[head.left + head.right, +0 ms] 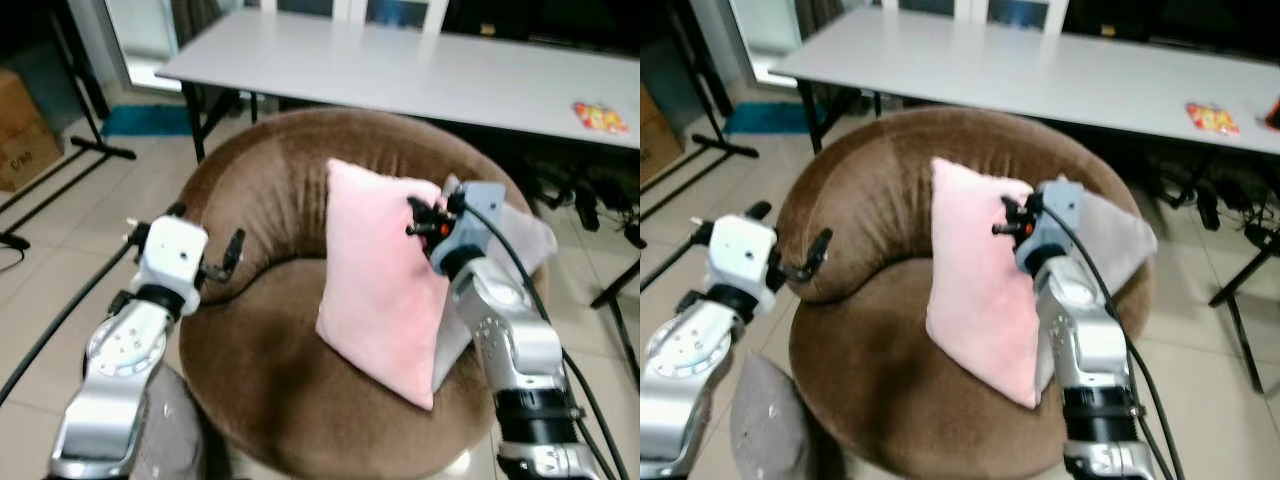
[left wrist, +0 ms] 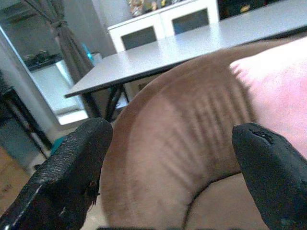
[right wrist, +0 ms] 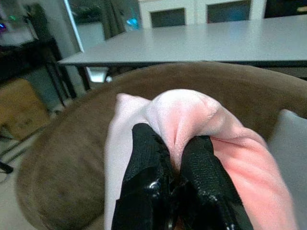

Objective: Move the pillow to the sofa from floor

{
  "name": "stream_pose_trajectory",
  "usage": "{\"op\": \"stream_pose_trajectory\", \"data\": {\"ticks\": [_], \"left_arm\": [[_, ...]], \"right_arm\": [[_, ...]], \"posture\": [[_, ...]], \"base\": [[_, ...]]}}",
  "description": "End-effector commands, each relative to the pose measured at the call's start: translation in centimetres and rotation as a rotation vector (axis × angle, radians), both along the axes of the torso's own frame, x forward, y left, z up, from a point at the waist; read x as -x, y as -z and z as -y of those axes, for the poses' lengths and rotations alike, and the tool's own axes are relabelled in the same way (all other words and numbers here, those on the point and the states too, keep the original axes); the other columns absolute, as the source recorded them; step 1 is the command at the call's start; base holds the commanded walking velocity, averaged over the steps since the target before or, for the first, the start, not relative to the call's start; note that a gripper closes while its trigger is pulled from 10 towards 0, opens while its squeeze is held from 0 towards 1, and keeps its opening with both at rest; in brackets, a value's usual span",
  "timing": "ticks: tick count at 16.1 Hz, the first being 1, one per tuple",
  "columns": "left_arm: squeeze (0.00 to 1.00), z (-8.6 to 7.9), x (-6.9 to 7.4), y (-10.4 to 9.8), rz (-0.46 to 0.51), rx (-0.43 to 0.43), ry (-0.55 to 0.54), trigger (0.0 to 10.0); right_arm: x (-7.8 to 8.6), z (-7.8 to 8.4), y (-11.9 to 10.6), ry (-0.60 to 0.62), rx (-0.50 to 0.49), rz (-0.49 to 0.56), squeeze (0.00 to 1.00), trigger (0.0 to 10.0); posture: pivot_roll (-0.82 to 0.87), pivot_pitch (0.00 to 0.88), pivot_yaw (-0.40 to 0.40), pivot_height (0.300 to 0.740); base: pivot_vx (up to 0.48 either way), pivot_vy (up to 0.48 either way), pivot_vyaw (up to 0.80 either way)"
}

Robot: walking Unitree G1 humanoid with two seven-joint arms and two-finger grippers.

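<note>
With the right gripper point(image 3: 175, 158) pinched on the pink pillow point(image 1: 380, 275), which stands on the brown sofa point(image 1: 260, 200) seat against a grey cushion point(image 1: 520, 235), ease it flat before letting go, left gripper point(image 2: 168, 158) spread wide nearby.

A long grey table point(image 1: 420, 70) is seen at the far side, with a colourful packet point(image 1: 601, 117) near its right end. A cardboard box point(image 1: 22, 130) is placed far left, and a grey cushion point(image 1: 762, 420) lies on the floor, near left.

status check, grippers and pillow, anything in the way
Right gripper shut on pink pillow, pillow standing on brown sofa seat. Left gripper open by the sofa's left arm. Grey cushion behind the pillow.
</note>
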State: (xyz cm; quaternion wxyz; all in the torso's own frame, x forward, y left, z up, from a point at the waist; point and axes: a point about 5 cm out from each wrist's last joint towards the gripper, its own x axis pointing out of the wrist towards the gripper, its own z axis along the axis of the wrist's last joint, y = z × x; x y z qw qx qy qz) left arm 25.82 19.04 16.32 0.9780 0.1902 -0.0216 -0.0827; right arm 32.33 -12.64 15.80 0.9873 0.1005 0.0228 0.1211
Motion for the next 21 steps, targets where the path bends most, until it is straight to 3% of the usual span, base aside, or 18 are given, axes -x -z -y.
{"op": "stream_pose_trajectory", "data": {"ticks": [1,6,8,12,14,17,19,21], "left_arm": [[0.0,0.2,0.2,0.5,-0.034,0.002,0.032,10.0],[0.0,0.0,1.0,0.9,-0.1,0.006,0.131,10.0],[0.0,0.0,1.9,1.4,-0.172,0.021,0.203,10.0],[0.0,-0.2,1.8,1.2,-0.18,0.022,0.223,10.0],[0.0,0.0,2.0,1.1,-0.198,0.037,0.255,10.0],[0.0,-0.2,2.5,1.1,-0.253,0.105,0.302,10.0],[0.0,-0.5,3.2,1.0,-0.304,0.148,0.362,10.0],[0.0,-0.8,3.4,0.7,-0.332,0.168,0.408,10.0]], "right_arm": [[-0.3,-0.6,-1.2,-0.025,-0.002,0.059,0.0,10.0],[-1.5,-3.4,-1.8,-0.108,0.008,0.049,0.0,10.0],[-2.5,-6.0,-2.4,-0.145,-0.068,-0.007,0.0,10.0],[-4.6,-7.1,-2.0,-0.1,-0.31,-0.09,0.0,10.0],[-6.1,-5.8,-1.3,-0.013,-0.464,-0.14,0.0,10.0],[-7.4,-2.4,0.0,0.152,-0.562,-0.185,0.0,10.0],[-7.3,0.1,1.6,0.257,-0.562,-0.223,0.0,10.0],[-6.6,1.7,3.7,0.333,-0.442,-0.285,0.0,10.0]], "posture": [[0.02,0.0,-0.04,0.74],[0.03,0.0,-0.043,0.74],[0.03,0.0,-0.04,0.74],[0.03,0.0,-0.041,0.74],[0.03,0.0,-0.04,0.74],[0.05,0.0,-0.043,0.74],[0.07,0.0,-0.051,0.74],[0.07,0.0,-0.063,0.74]], "base": [[0.0,0.0,0.0],[0.0,0.0,0.0],[0.0,0.0,0.0],[0.0,0.0,0.0],[0.0,0.0,0.0],[0.0,0.0,0.0],[0.0,0.0,0.0],[0.0,0.0,0.0]]}}
